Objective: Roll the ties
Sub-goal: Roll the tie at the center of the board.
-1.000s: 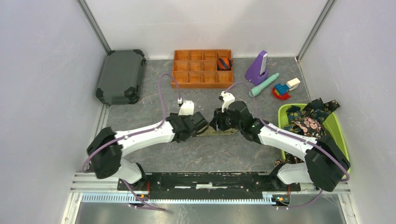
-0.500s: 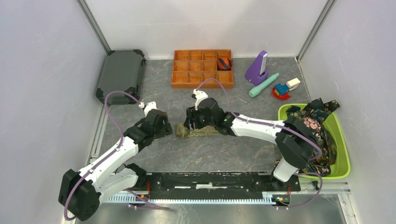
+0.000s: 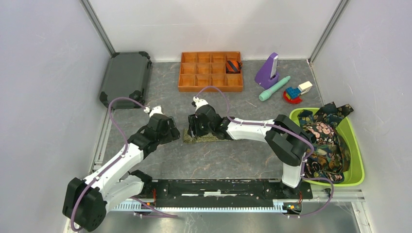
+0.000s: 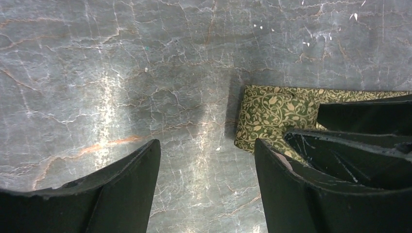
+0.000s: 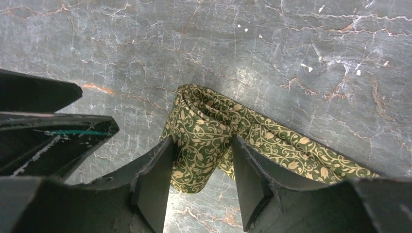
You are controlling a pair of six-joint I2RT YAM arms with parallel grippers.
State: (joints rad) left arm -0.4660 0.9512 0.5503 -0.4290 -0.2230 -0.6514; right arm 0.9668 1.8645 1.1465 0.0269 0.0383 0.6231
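The olive-green vine-patterned fabric necktie [image 5: 200, 127] lies mid-table on the grey marbled tabletop [image 3: 228, 158], its left end folded over. My right claw [image 5: 203, 145], arm stretched low to the left, closes in around that fold with both fingers. My left claw [image 4: 206, 150], reaching from the near left, hangs spread just beside the fold. Open tabletop shows left and near. The orange compartment tray [image 3: 194, 77] stands well apart on the far side.

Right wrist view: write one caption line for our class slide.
Right gripper closes in around the folded end of the olive-green tie on the grey marbled table.
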